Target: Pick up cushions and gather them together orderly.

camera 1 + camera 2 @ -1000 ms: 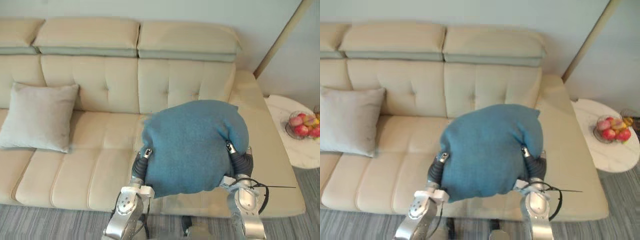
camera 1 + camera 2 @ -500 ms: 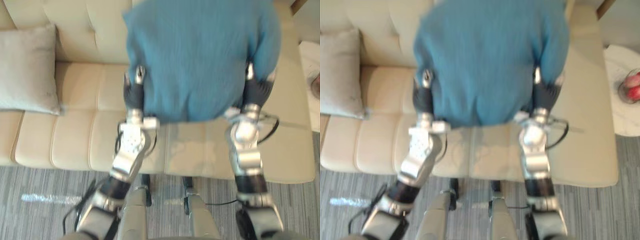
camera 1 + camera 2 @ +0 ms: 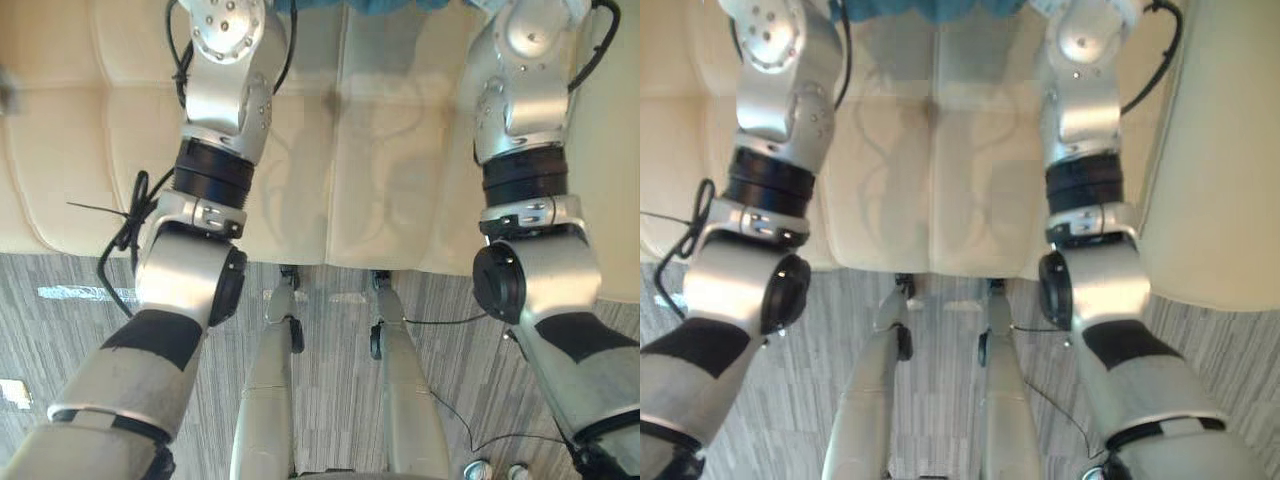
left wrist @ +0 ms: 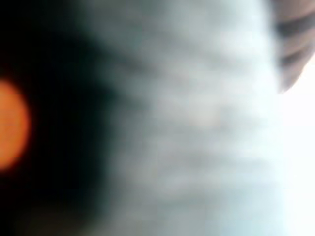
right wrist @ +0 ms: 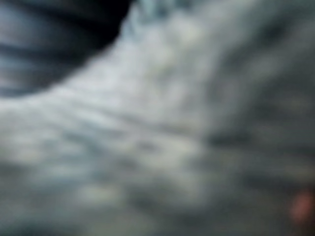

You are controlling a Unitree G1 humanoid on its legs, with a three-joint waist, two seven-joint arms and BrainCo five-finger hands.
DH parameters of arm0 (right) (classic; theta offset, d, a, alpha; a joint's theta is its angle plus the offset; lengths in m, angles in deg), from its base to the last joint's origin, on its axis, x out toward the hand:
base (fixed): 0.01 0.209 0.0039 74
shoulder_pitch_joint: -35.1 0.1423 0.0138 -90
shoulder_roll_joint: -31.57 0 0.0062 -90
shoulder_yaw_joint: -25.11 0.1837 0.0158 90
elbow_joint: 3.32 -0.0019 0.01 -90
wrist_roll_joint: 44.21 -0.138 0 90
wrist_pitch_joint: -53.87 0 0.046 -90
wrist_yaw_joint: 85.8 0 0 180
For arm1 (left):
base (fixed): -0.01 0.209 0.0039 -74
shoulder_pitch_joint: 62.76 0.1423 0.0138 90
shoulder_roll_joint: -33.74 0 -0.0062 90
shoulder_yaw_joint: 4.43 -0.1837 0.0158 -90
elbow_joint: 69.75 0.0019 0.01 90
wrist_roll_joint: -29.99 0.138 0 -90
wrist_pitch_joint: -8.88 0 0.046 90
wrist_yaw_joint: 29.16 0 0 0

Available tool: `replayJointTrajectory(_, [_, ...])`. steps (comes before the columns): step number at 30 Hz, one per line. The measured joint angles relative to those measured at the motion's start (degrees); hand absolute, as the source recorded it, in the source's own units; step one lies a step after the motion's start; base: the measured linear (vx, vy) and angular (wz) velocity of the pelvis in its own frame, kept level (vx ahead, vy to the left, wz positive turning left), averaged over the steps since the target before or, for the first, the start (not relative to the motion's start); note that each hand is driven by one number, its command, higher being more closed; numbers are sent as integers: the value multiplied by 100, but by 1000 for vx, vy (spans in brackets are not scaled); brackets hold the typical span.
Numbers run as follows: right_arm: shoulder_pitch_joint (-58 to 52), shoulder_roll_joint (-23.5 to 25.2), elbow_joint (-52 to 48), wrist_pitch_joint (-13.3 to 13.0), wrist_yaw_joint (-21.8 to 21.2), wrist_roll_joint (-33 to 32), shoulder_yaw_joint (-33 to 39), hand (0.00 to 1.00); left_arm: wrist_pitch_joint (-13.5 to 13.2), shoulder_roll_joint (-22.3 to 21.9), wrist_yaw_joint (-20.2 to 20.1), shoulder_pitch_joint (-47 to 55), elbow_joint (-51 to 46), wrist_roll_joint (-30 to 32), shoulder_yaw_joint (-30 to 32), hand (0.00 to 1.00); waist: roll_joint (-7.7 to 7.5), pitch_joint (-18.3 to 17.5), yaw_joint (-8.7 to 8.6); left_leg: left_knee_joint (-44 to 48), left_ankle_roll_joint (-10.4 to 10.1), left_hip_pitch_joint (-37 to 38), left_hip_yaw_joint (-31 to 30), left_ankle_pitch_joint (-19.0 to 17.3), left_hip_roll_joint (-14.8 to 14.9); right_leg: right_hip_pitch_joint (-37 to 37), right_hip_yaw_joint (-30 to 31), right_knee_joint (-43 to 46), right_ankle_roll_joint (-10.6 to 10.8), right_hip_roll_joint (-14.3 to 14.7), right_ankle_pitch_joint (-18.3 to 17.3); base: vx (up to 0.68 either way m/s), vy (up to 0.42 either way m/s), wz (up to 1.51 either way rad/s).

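Note:
A thin strip of the blue cushion (image 3: 385, 4) shows at the top edge of the eye views, above the sofa seat (image 3: 340, 150) and between my two forearms. Both arms reach up and away over the seat toward it. In the left wrist view, blurred pale-blue fabric (image 4: 197, 123) lies right against the camera, beside my left hand's dark ribbed cover (image 4: 295, 49). The right wrist view shows the same woven fabric (image 5: 187, 128) pressed close by my right hand's cover (image 5: 49, 39).
The cream sofa's front edge (image 3: 300, 255) runs across the eye views, with grey striped carpet (image 3: 60, 320) below it. The sofa's right armrest (image 3: 1230, 150) rises at the right side.
The camera has tipped down toward the sofa's front edge and the floor. The blue cushion, earlier in full view between both hands, now shows as a strip at the top edge.

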Motion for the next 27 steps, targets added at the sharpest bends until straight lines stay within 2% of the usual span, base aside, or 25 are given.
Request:
replayJointTrajectory(6, [-503,244,-10,80,-7,-102,416,0,43,-378,-263,813,35,-71,307,0,-4,37,-13,-15,-21,-37,-25,14,28,-28,-15,2,-1,34,0,0,0,0])
replayJointTrajectory(10, [-1481,445,-84,59,-188,-290,699,0,172,-590,-429,1604,29,71,329,0,-9,40,-59,-17,-31,114,-74,19,45,140,-60,23,-5,50,-7,-11,-3,3])
replayJointTrajectory(15, [-2245,474,-334,-84,-702,-464,693,0,175,-413,-663,1987,-7,173,633,0,-13,42,-100,-17,-73,284,-100,36,95,247,-107,235,-55,108,-127,-4,-1,1])
replayJointTrajectory(20, [-2927,475,-805,-185,-947,-514,760,0,175,-224,-761,2452,-140,151,765,0,-16,42,-61,-39,-123,431,-114,56,154,271,-157,484,-116,173,-235,-22,-46,2])
replayJointTrajectory(24, [-3752,456,-1510,-261,-1132,-717,953,0,160,-176,-842,2983,-712,126,840,0,-69,71,-46,-36,-139,801,-129,68,180,649,-187,520,-114,200,-304,8,-50,5])
replayJointTrajectory(27, [-4846,430,-2311,-456,-1396,-713,1014,0,37,-98,-1028,3829,-1429,158,626,0,-85,67,-41,-2,-175,1267,-234,-77,182,1081,-295,740,-176,200,-585,34,-50,18])
